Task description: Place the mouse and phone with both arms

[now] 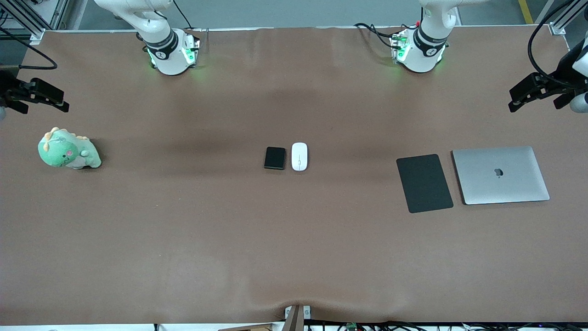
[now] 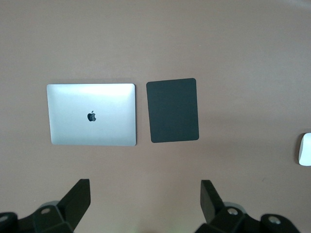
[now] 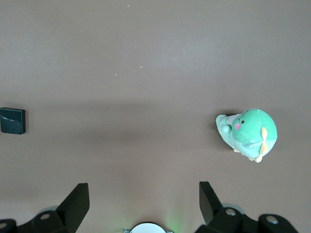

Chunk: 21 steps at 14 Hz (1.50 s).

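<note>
The white mouse [image 1: 299, 156] and the black phone [image 1: 275, 158] lie side by side at the table's middle, the phone toward the right arm's end. The mouse's edge shows in the left wrist view [image 2: 305, 149], and the phone shows in the right wrist view [image 3: 12, 121]. My left gripper [image 2: 146, 187] is open and empty. It hangs high over the left arm's end [image 1: 535, 105], far from both. My right gripper [image 3: 144, 189] is open and empty. It hangs high over the right arm's end [image 1: 43, 108].
A black mouse pad [image 1: 424, 183] and a closed silver laptop [image 1: 500, 174] lie flat side by side at the left arm's end. A green plush dinosaur [image 1: 69, 150] sits at the right arm's end. The brown table cover [image 1: 294, 253] is bare nearer the camera.
</note>
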Each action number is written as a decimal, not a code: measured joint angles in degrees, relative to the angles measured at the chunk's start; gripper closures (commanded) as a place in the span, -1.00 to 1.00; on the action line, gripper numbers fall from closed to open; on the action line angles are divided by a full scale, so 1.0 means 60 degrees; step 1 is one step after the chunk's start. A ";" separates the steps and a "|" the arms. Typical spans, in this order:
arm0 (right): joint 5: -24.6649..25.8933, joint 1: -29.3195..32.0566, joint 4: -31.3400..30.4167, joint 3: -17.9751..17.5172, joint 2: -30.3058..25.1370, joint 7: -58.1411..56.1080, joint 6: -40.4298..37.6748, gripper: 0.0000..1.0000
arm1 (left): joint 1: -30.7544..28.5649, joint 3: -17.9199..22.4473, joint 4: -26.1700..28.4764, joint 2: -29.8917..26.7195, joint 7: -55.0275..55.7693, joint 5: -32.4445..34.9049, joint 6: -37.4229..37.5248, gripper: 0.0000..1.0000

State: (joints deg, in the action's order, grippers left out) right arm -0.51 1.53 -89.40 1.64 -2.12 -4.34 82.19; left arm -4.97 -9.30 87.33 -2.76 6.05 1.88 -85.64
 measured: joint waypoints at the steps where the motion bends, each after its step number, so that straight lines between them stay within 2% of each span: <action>1: 0.0000 0.0000 0.0000 0.0000 0.0000 0.0000 0.0000 -1.00 | 0.0000 0.0000 0.0000 0.0000 0.0000 0.0000 0.0001 -1.00; 16: 0.0000 0.0005 0.0000 0.0019 0.0000 0.0000 -0.0007 -1.00 | -0.0001 0.0006 0.0023 0.0022 0.0000 -0.0001 0.0024 -1.00; 21: 0.0000 0.0007 -0.0002 0.0021 0.0000 0.0000 -0.0008 -1.00 | 0.0589 -0.0048 0.0038 0.0382 0.0004 -0.0001 0.0023 -1.00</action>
State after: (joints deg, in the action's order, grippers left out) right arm -0.51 1.57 -89.42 1.76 -2.12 -4.34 82.14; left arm -1.44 -9.58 87.56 -0.47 6.07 1.87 -85.50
